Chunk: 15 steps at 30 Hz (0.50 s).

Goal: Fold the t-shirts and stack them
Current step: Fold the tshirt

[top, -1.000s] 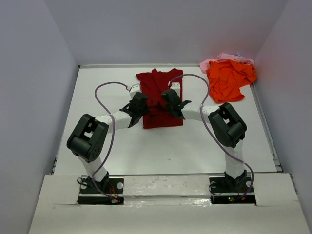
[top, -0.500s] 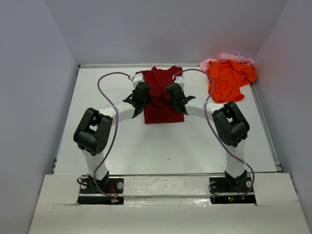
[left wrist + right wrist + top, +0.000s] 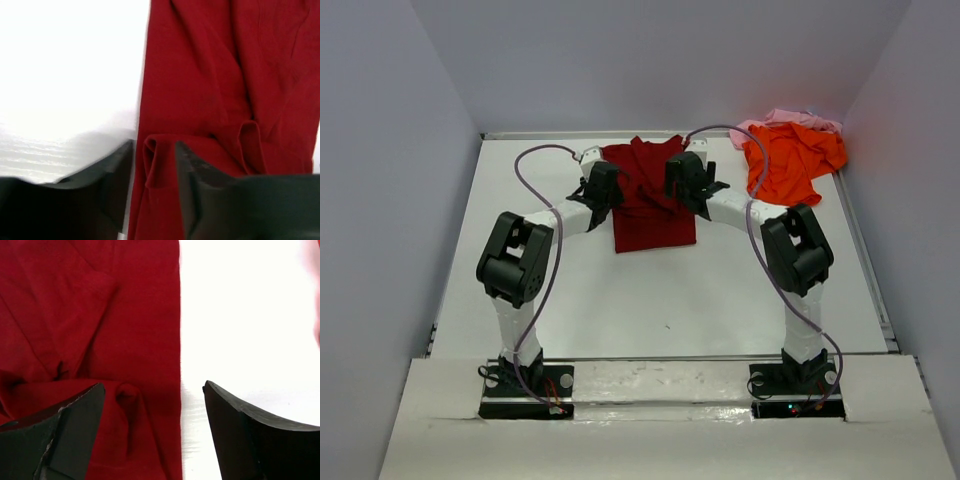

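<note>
Maroon t-shirt [image 3: 655, 225] lies flat mid-table toward the far side. It's folded in to a narrow upright strip with straight side edges, and a cross fold of cloth is doubled over on top near both arms. Looks like one fold stage is laid down. Whether it needs another fold I can't tell.

Orange t-shirt [image 3: 790, 165] is crumpled in the far right corner, well apart from the maroon. Pink t-shirt [image 3: 780, 118] is bunched behind and partly under it. Neither is folded and nothing is stacked. I'd call it under a third done.

Left gripper [image 3: 154, 150] sits at the strip's left edge, jaws partly apart with a loose ridge of maroon cloth standing between them, not pinched. Right gripper [image 3: 152, 390] straddles the right edge, jaws wide apart over a small pucker, holding nothing.

Only the top view shows the corner pile and the whole strip outline. It can't resolve the jaw gaps, since the arms cover them. The wrist views give the gaps, the ridge and the pucker.
</note>
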Available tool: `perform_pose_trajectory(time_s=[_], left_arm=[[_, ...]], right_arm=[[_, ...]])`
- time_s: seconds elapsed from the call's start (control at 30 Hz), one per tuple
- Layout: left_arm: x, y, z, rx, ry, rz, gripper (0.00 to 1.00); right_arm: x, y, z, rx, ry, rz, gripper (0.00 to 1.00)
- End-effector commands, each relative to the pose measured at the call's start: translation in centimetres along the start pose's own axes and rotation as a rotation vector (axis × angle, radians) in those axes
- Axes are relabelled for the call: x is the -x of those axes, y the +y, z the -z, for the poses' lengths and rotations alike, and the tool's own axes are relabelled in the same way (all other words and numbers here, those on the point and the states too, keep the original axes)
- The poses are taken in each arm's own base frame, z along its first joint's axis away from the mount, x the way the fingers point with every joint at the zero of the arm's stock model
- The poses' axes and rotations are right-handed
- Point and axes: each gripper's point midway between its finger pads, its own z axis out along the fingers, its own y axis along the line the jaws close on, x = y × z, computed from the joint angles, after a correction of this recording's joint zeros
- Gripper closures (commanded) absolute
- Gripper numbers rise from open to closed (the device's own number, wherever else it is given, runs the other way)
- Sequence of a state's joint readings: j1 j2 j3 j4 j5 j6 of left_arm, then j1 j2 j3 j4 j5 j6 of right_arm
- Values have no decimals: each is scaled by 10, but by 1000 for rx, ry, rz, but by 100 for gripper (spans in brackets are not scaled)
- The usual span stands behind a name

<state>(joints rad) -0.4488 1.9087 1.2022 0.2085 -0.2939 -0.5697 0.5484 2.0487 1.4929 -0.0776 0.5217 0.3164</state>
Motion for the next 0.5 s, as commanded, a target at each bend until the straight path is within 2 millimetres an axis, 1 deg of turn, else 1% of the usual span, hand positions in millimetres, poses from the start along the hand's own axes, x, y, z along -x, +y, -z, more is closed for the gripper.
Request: perform_pose_trajectory(time_s=[0.0, 0.03, 0.07, 0.1, 0.13, 0.17, 0.2, 0.23, 0.27, 0.3, 0.33, 0.37, 0.4, 0.43, 0.47], left_arm=[[32, -4, 18, -8, -86, 43, 43], [42, -8, 26, -23, -103, 51, 36], [47, -11, 31, -34, -109, 55, 29], [49, -12, 36, -35, -107, 56, 24], [63, -18, 47, -59, -132, 62, 20], [70, -21, 53, -69, -139, 64, 20], [74, -21, 59, -65, -136, 62, 20], [88, -26, 73, -87, -162, 70, 20], [100, -30, 83, -102, -179, 76, 19], [105, -32, 91, -110, -178, 69, 19], [120, -38, 107, -141, -205, 69, 19], [133, -44, 121, -156, -212, 43, 19], [150, -48, 137, -172, -244, 34, 19], [156, -47, 144, -165, -242, 15, 19], [172, -48, 158, -160, -257, -13, 19]], right_arm=[[19, 0, 3, 8, -33, 26, 14], [20, -1, 5, 7, -35, 26, 14], [18, -2, 7, 12, -30, 26, 14], [19, -2, 10, 23, -29, 25, 14], [25, -1, 16, 39, -38, 16, 14], [21, 0, 18, 52, -28, 18, 14], [23, 1, 22, 66, -28, 13, 15], [28, 2, 28, 83, -35, 4, 15], [29, 4, 32, 105, -35, 10, 16], [24, 10, 37, 131, -25, 22, 16], [28, 12, 42, 156, -27, 20, 17], [25, 19, 48, 178, -17, 29, 17], [21, 29, 54, 211, -6, 40, 17], [20, 35, 58, 231, -4, 46, 18], [18, 40, 62, 248, 4, 49, 19]])
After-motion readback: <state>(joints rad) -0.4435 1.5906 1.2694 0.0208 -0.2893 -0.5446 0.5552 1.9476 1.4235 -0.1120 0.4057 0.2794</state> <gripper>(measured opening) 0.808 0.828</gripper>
